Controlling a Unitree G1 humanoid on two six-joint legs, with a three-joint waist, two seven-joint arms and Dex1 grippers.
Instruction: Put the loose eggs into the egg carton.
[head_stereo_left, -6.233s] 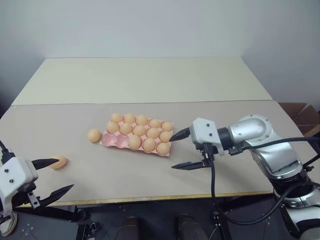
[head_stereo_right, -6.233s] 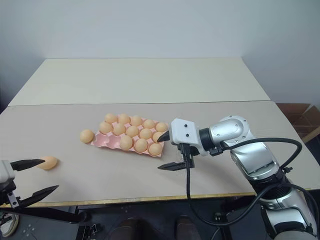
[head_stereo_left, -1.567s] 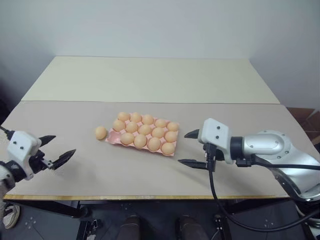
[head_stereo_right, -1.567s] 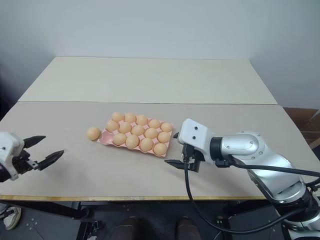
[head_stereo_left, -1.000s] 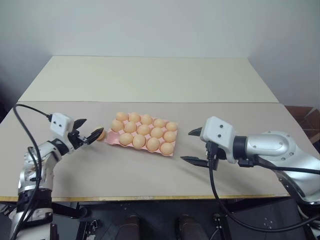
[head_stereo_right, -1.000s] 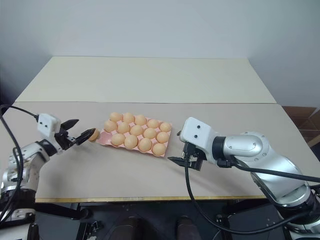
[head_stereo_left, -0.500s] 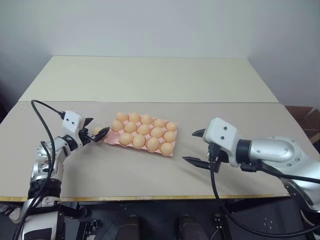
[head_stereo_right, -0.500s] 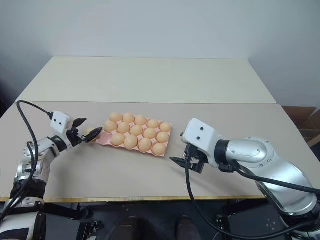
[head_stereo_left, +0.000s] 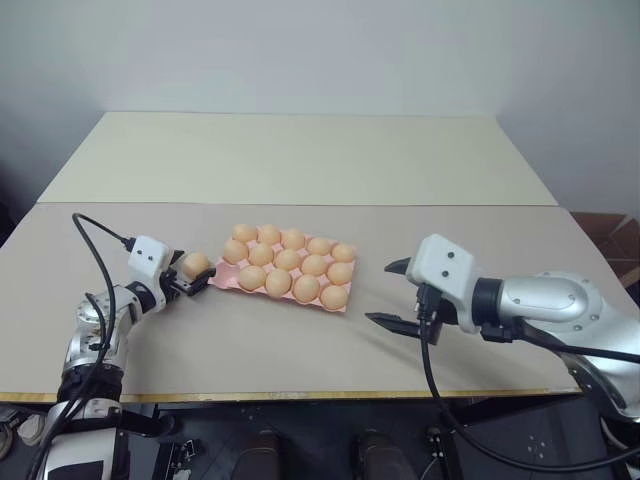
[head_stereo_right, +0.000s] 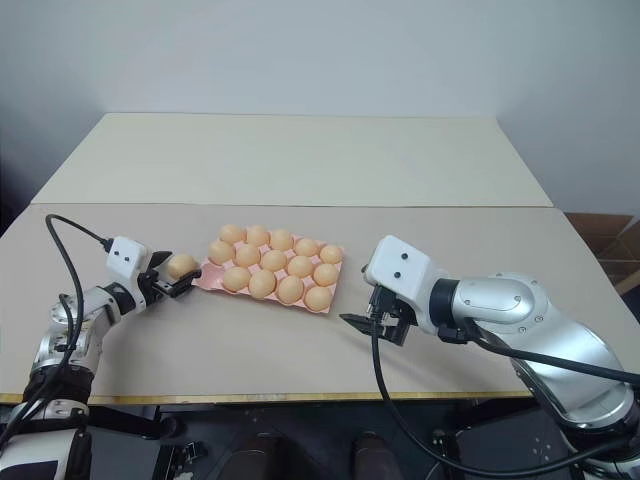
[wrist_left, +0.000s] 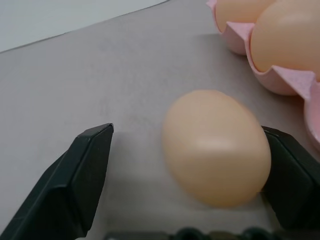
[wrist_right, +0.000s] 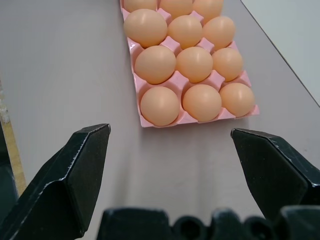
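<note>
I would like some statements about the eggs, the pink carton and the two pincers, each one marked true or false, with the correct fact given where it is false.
1. One loose egg lies on the table between the fingers of the left pincer. True.
2. Both fingers of the left pincer press on the egg. False: one finger is at the egg, while a gap shows between the egg and the other finger.
3. The right pincer holds an egg. False: its fingers stand open and it holds nothing.
4. The egg carton sits on the table between the two pincers. True.
5. The egg carton is stacked on a second carton. False: it lies alone, flat on the table.
</note>
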